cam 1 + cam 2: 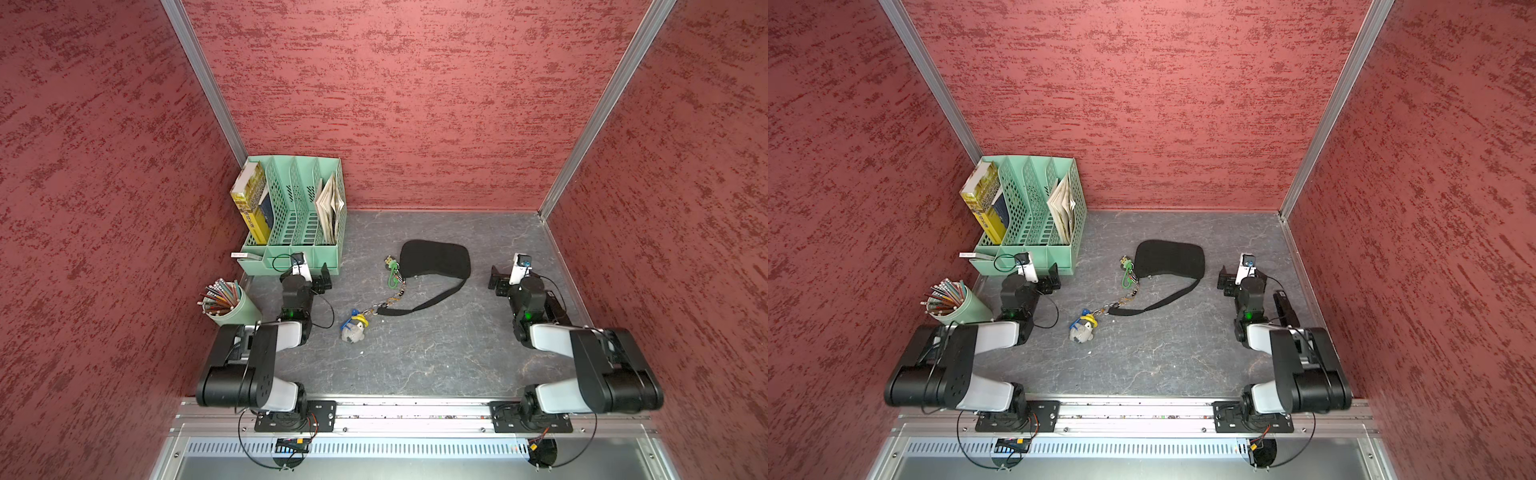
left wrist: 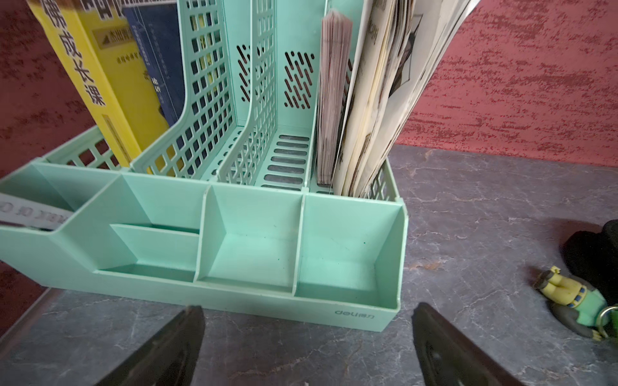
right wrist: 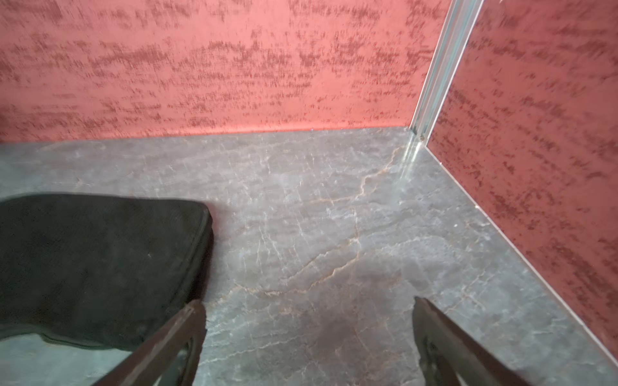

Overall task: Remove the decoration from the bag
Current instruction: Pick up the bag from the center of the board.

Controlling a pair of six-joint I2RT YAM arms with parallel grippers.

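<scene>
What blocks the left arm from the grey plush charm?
Probably nothing. The grey plush charm lies on bare table close beside the left arm, with nothing between them. The left pincer stands open and empty but faces the green file rack, so the wrist would have to swing back toward it.

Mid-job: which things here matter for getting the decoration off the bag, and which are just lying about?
For the job:
- black bag and its strap
- grey plush charm on the chain
- green figure charm
- left gripper, right gripper, both open

Lying about:
- green desk organizer with books and papers
- pencil cup
</scene>
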